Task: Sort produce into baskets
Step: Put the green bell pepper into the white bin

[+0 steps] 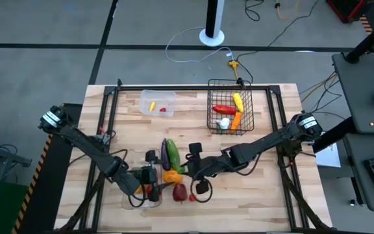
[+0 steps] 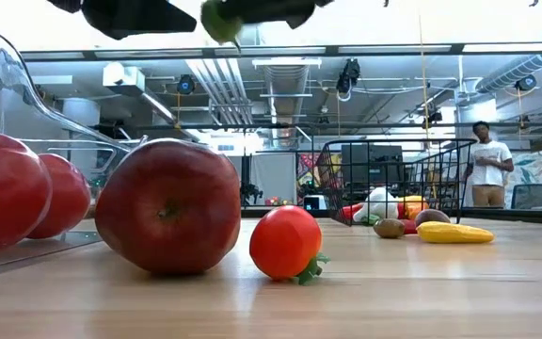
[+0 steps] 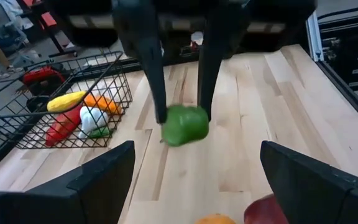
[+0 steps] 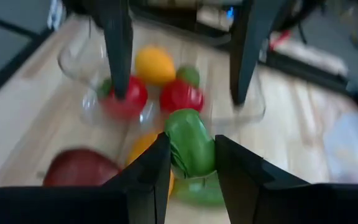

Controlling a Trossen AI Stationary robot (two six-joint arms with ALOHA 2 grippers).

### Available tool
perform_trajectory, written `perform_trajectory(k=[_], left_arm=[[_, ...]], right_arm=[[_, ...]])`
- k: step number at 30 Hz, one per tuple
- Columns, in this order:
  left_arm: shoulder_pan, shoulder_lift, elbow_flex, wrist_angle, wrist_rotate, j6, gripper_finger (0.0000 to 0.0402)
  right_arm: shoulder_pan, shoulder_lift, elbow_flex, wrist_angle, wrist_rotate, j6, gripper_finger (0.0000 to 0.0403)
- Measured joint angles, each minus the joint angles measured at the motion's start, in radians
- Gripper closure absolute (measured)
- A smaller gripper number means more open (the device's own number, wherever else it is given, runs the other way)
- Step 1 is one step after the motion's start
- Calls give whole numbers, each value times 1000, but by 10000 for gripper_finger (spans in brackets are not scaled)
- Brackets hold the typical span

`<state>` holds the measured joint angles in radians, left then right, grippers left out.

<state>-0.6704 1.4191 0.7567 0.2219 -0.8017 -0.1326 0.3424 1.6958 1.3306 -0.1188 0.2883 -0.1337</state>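
The surface [image 1: 265, 195] is being worked by both arms near its front middle. The wire basket [image 1: 229, 107] is standing at the back, just right of centre, already holding several pieces, and a small clear tub [image 1: 156, 103] with two pieces is sitting at the far left of centre. A clear tray [image 4: 86, 59] is lying at the front, with tomatoes [image 4: 182, 94] and a yellow piece inside it.

A green pepper [image 4: 191, 142] is being held clamped between the fingers of the right end effector [image 4: 191, 163], lifted clear of the surface, as the left wrist view shows it hanging above bare wood [image 3: 185, 124]. From that grip, the basket is lying behind and to the robot's right, but the pepper is about to be let go over the front pile. The right arm is the nearer one to the basket.

The left end effector [image 3: 191, 171] is being held with fingers wide apart and nothing between them, high over the front tray, facing the pepper. An apple [image 2: 169, 207] and a loose tomato [image 2: 285, 242] are lying just beside the tray.
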Motion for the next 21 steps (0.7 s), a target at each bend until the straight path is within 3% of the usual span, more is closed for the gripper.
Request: perform_trajectory(k=[6, 13, 21], left_arm=[[11, 43, 0, 126, -30, 48, 76], [15, 45, 0, 196, -37, 127, 97], [32, 42, 0, 198, -26, 132, 183]], right_arm=[[0, 2, -5, 148, -8, -69, 298], [0, 4, -5, 161, -8, -69, 292], [0, 4, 0, 162, -8, -69, 270]])
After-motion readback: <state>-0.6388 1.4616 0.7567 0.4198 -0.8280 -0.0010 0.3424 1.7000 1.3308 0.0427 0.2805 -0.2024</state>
